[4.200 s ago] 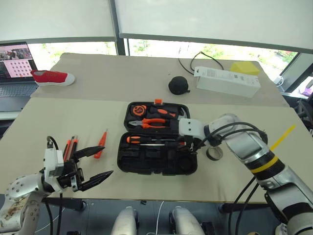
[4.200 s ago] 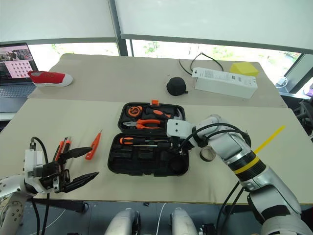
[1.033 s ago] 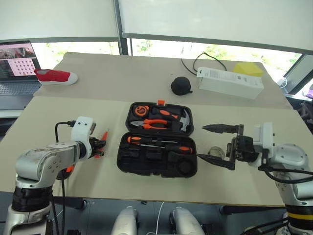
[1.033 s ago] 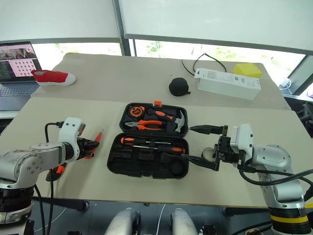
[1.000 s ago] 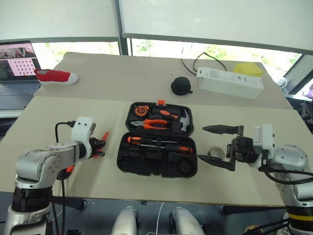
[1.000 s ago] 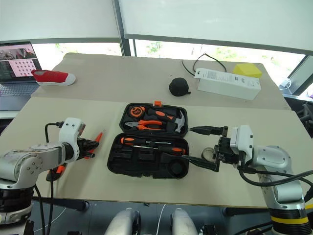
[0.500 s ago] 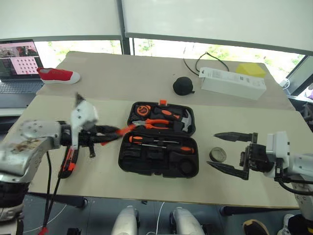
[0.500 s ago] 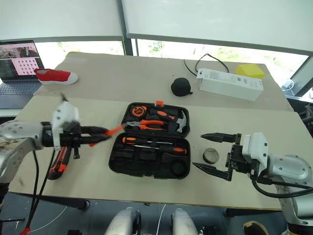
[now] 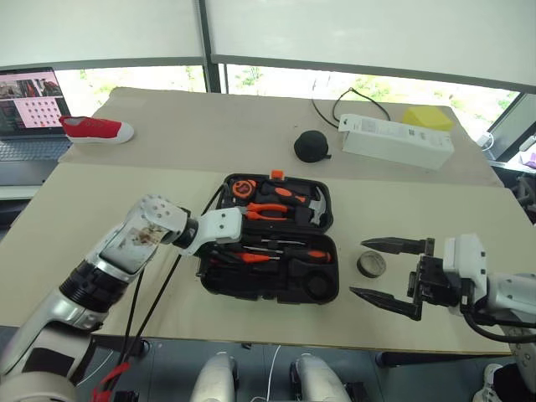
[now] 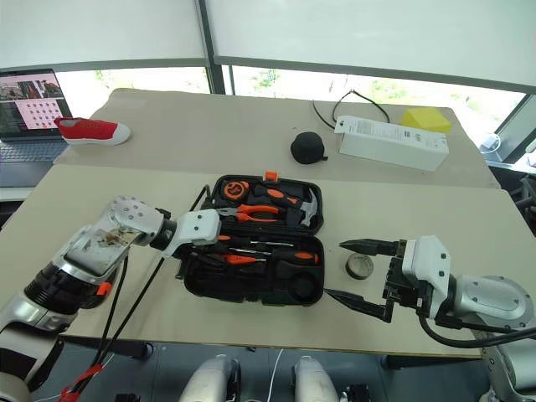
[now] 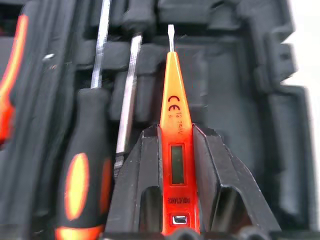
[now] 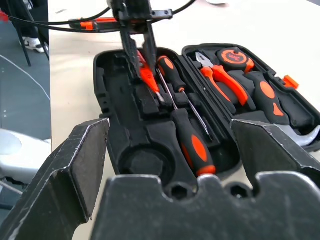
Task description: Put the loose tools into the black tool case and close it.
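Left wrist view — left tool (image 11: 172, 150) clamps tester screwdriver (image 11: 173, 125) over tool case (image 9: 270, 286); right tool (image 9: 394, 272) wide, holding nothing.

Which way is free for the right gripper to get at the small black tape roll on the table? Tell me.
Probably yes: the small black tape roll lies alone on bare table beside the open right gripper, nothing between them.

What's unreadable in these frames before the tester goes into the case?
- Utility knife: hidden by the left arm in both eye views.
- Target slot in the black tool case: in the left wrist view the tester screwdriver and the left gripper cover it; whether the tip touches the case is unclear.
- Tape roll: too small in the eye views to tell its type.
- Right gripper, jaws open: blocks the case's near edge in the right wrist view.
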Available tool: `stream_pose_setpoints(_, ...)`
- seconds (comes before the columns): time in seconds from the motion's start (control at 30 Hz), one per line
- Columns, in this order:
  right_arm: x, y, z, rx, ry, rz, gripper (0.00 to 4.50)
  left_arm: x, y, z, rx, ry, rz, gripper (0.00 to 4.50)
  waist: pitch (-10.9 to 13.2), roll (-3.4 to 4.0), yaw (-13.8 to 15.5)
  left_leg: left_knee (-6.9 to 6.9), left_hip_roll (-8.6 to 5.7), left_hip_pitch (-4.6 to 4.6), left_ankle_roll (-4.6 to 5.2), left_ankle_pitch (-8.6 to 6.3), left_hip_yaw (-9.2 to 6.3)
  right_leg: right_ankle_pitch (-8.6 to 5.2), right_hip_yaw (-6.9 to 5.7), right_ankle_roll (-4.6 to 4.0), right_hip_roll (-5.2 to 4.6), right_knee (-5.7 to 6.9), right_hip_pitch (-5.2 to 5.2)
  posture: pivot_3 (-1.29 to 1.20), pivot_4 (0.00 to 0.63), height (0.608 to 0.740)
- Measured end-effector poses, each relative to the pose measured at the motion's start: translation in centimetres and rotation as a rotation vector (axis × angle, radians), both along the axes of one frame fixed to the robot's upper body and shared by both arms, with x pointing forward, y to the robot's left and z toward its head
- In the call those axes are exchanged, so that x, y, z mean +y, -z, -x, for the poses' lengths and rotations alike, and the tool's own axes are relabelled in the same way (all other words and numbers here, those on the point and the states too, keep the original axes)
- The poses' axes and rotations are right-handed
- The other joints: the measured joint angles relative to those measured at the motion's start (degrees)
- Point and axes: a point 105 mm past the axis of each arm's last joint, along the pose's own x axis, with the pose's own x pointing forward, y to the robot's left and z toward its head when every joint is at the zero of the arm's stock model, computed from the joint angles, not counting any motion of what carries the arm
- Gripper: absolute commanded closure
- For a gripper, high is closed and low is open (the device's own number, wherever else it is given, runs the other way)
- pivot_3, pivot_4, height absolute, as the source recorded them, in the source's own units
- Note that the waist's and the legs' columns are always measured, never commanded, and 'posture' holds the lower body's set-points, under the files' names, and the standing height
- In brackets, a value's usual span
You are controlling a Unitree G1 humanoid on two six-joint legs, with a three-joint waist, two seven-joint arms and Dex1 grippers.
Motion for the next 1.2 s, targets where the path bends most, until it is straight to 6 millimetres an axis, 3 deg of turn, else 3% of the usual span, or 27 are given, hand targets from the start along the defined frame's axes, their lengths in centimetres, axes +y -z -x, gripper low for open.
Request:
stream_pose_setpoints(0.83,1.0,0.1,-0.1,0.004,-0.024,-0.016,0.00,-0.5,0.6,-0.2,0.006,0.010,-0.170,4.07,-0.05,0.05,-0.72,0.07,0.00,0.08,0.03,-0.01,-0.06,-0.02,0.00,0.03,0.01,0.08,0.07,0.00,0.150,0.740)
stream_pose_setpoints(1.03,1.1,0.3,-0.2,0.013,-0.029,-0.022,0.00,-1.5,0.4,0.2,0.052,0.014,0.006,4.07,-0.04,0.04,-0.51,0.26,0.00,-0.14,0.03,-0.02,-0.13,-0.02,-0.06,0.04,0.00,0.13,-0.02,0.00,0.150,0.740)
stream_pose_setpoints(1.2,1.1,0.4,-0.3,0.023,-0.031,-0.024,0.00,-1.4,-2.9,0.1,0.022,0.038,0.177,4.07,-0.04,0.04,-0.26,0.51,0.01,-0.19,0.12,-0.07,-0.19,-0.02,-0.11,0.07,-0.01,0.26,0.00,0.00,0.150,0.740)
